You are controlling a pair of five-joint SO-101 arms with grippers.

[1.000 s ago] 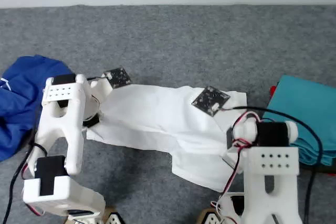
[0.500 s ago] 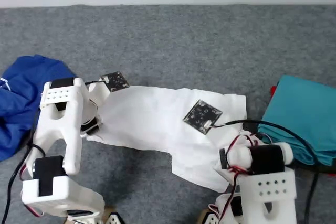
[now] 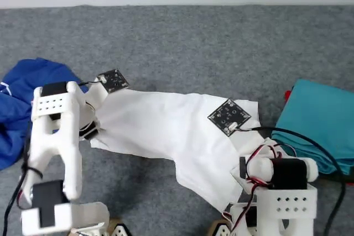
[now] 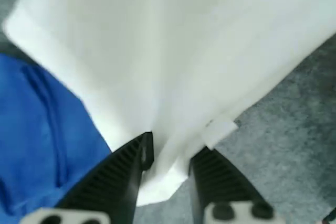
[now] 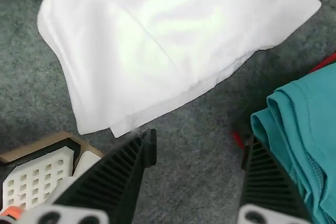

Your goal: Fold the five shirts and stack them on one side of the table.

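The white shirt [image 3: 166, 125] lies over the middle of the table [image 3: 193, 37], stretched from about 9 o'clock towards 5 o'clock, and it is not yet folded flat. Its edge at 9 o'clock lies in the left claw [image 4: 169, 153], which is part open, with a fold of white fabric loose between the two black fingers. The right claw [image 5: 199, 148] is spread wide and nothing is held in it. It is placed over grey surface just off the shirt's corner at 5 o'clock.

The shirt is judged to be light, thin and very soft. No shape is likely to be kept by it when one point is lifted, and wrinkles may easily be dragged into it. It is best taken at a hem or a corner, and with both claws, so that the edge is kept straight.

A blue shirt [image 3: 22, 98] is heaped at 9 o'clock, just beside the white edge. A teal shirt [image 3: 318, 120] is laid at 3 o'clock, near the white corner. Room for moving is found mostly towards 12 o'clock, where a wide band of grey surface lies between the shirt and the far edge.
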